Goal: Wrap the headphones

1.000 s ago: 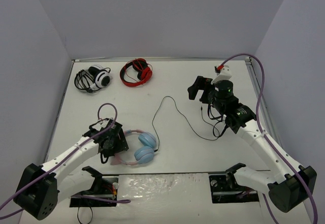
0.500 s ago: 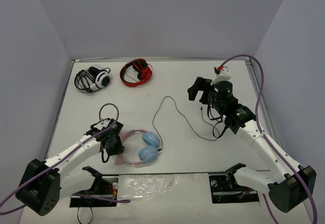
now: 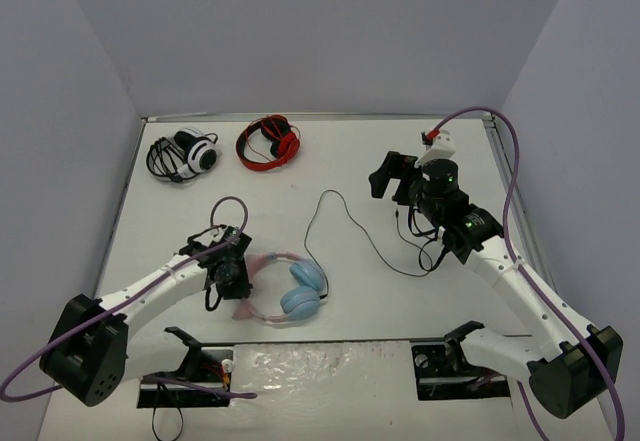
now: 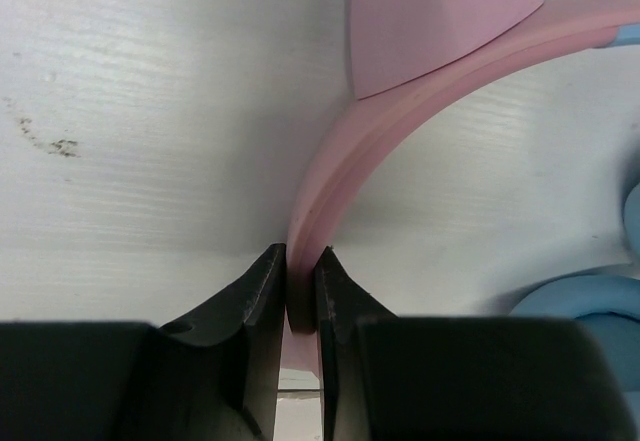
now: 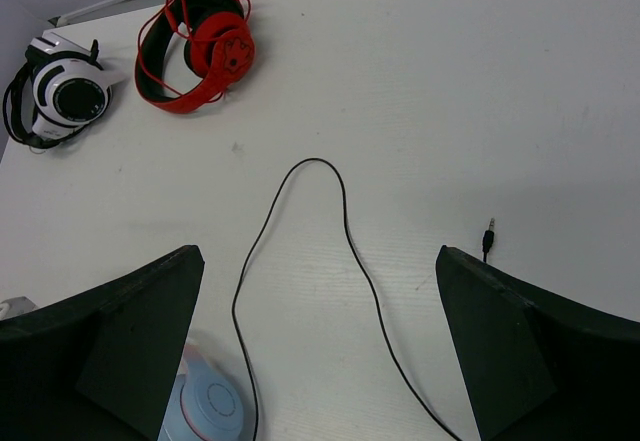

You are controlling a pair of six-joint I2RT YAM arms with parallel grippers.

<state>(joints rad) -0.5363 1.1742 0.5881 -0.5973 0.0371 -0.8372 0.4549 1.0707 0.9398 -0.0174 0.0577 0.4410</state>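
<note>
The headphones (image 3: 285, 288) have a pink cat-eared headband (image 4: 420, 91) and light blue ear cups (image 3: 303, 288); they lie at the near middle of the table. My left gripper (image 3: 232, 273) is shut on the pink headband (image 4: 300, 291), its jaws pinching the band. The thin black cable (image 3: 345, 223) runs from the cups up in a loop and right, under my right arm; its plug (image 5: 488, 233) lies on the table. My right gripper (image 3: 392, 176) is open and empty, hovering above the cable (image 5: 340, 221). One blue cup shows in the right wrist view (image 5: 210, 406).
Red-and-black headphones (image 3: 268, 143) and black-and-white headphones (image 3: 185, 154) lie at the back left; both also show in the right wrist view (image 5: 200, 46) (image 5: 60, 91). Grey walls close the table on three sides.
My left gripper has shifted the headphones slightly to the right. The cable's near end followed. The right arm has not moved.
</note>
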